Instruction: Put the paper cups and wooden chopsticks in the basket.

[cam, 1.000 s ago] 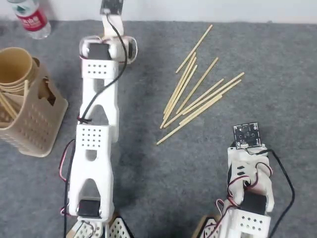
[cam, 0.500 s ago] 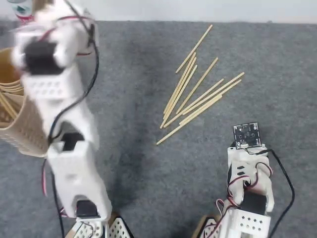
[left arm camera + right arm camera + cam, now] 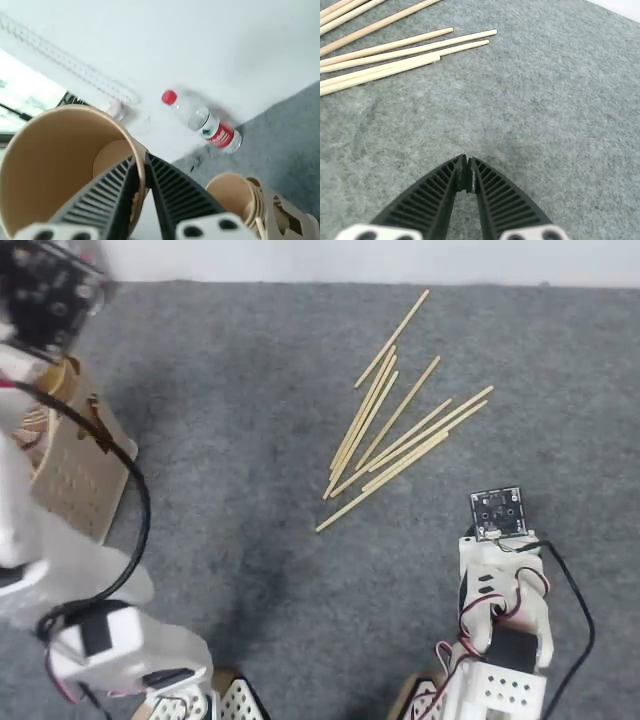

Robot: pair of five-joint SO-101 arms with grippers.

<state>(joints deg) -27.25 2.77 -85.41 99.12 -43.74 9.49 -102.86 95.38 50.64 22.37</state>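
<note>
My left gripper [image 3: 141, 162] is shut on the rim of a tan paper cup [image 3: 60, 170], one finger inside and one outside. It holds the cup above and beside the beige basket [image 3: 287, 220], where stacked cups [image 3: 230, 192] stand. In the high view the left arm [image 3: 40, 310] hangs over the basket [image 3: 85, 475] at the far left. Several wooden chopsticks [image 3: 400, 430] lie scattered on the grey mat, right of centre. My right gripper [image 3: 467, 176] is shut and empty, low over the mat, short of the chopsticks [image 3: 395, 50]. The right arm [image 3: 500, 590] sits at the front right.
A plastic water bottle [image 3: 210, 127] with a red cap lies behind the basket, by the white wall. The grey mat [image 3: 250, 440] between the basket and the chopsticks is bare.
The left arm has swung from the back middle of the table to the far left, over the basket, carrying the cup. It now covers the bottle. The right arm has not moved.
</note>
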